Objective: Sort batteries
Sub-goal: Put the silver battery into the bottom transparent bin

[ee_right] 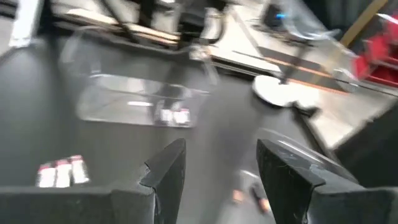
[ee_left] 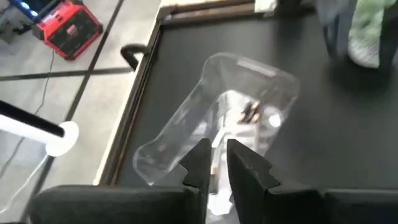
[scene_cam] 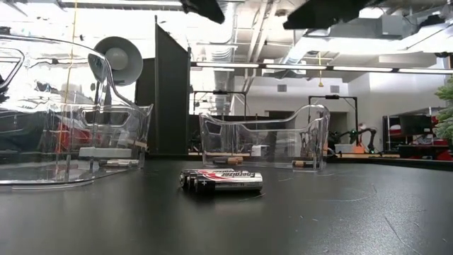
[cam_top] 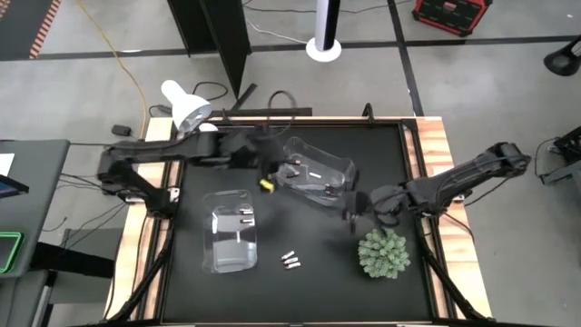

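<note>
Clear bins, small cylinders, matte black tabletop.

You have three silvery-white batteries [cam_top: 290,262] lying loose side by side on the smooth black mat [cam_top: 300,291], between two glossy clear plastic bins [cam_top: 233,232] with curved walls; more cells lie in each bin. Your left gripper [ee_left: 214,163] hovers over the far bin [cam_top: 320,173], fingers nearly closed, holding nothing visible. Your right gripper [ee_right: 217,168] hangs wide open and empty beside the spiky green plant [cam_top: 384,253]. Grey concrete floor surrounds the wood-edged table.
</note>
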Available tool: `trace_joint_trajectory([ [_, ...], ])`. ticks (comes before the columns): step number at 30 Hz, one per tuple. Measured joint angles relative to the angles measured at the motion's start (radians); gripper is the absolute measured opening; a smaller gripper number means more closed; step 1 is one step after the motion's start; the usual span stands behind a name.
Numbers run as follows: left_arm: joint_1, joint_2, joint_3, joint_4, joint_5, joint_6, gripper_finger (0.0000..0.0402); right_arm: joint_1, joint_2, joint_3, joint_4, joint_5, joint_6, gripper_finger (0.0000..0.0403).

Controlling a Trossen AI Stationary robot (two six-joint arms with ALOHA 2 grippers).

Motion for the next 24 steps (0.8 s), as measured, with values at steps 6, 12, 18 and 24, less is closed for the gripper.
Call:
trace_joint_trajectory([
  [6, -0.182, -0.168, -0.237, 0.181, -0.074, -0.120, 0.0025, 0.081, 0.181, 0.117, -0.025, -0.049, -0.026, 0.0214],
  [12, -0.351, -0.291, -0.492, 0.403, -0.235, -0.221, 0.0020, 0.131, 0.358, 0.256, -0.140, -0.049, -0.021, 0.0214],
  [18, -0.467, -0.330, -0.635, 0.522, -0.352, -0.304, 0.0020, 0.144, 0.520, 0.397, -0.223, -0.091, 0.044, 0.0214],
  [24, -0.557, -0.330, -0.689, 0.543, -0.452, -0.379, 0.0020, 0.143, 0.680, 0.517, -0.286, -0.159, 0.065, 0.0214],
])
